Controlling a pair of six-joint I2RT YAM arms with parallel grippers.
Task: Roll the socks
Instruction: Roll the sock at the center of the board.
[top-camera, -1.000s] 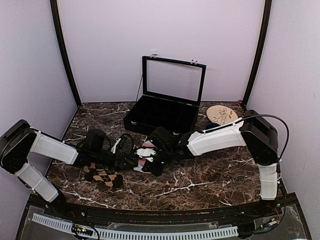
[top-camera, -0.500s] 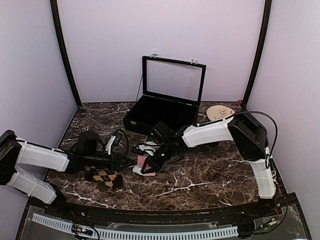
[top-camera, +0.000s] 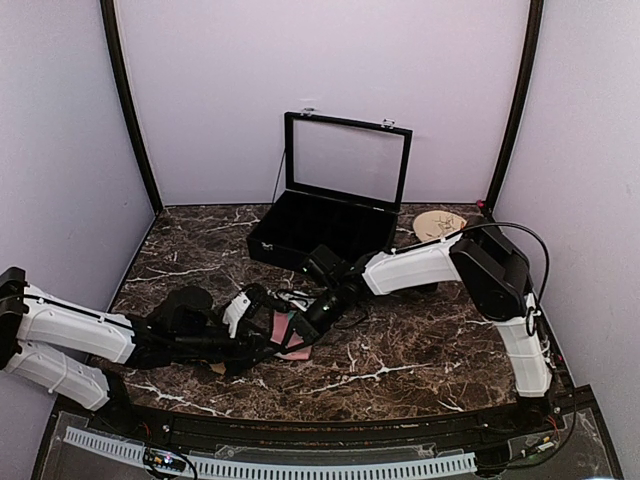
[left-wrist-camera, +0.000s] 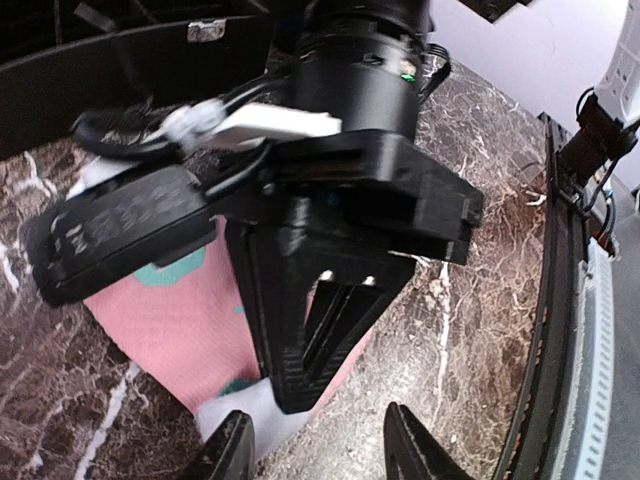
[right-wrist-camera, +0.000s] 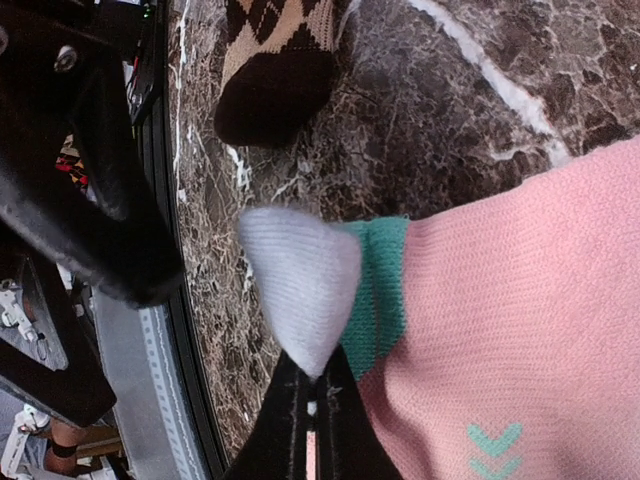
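Pink sock (right-wrist-camera: 520, 300) lies flat toward the worktop's (top-camera: 420, 340) front edge, left of centre. Its white toe is pinched in the right pincer (right-wrist-camera: 312, 405), jaws shut thin on the fabric, probably to start the roll. Just beside that toe, the left pincer (left-wrist-camera: 320, 450) hovers half-wide, holding nothing. The brown argyle sock (right-wrist-camera: 280, 60) lies near, not touching, toward the front-left corner.

brown sock (top-camera: 213, 367): from above, I see one tan sliver near the table's (top-camera: 400, 380) front edge; left arm (top-camera: 90, 330) covers the rest.
pink sock (left-wrist-camera: 165, 320): right gripper (left-wrist-camera: 300, 395) hides its middle in my left wrist view.
left fingertips (left-wrist-camera: 232, 450): cut by bottom edge.
white toe (right-wrist-camera: 300, 275): blurred in the right wrist view.
tan disc (top-camera: 438, 222), back right corner: too small to identify.
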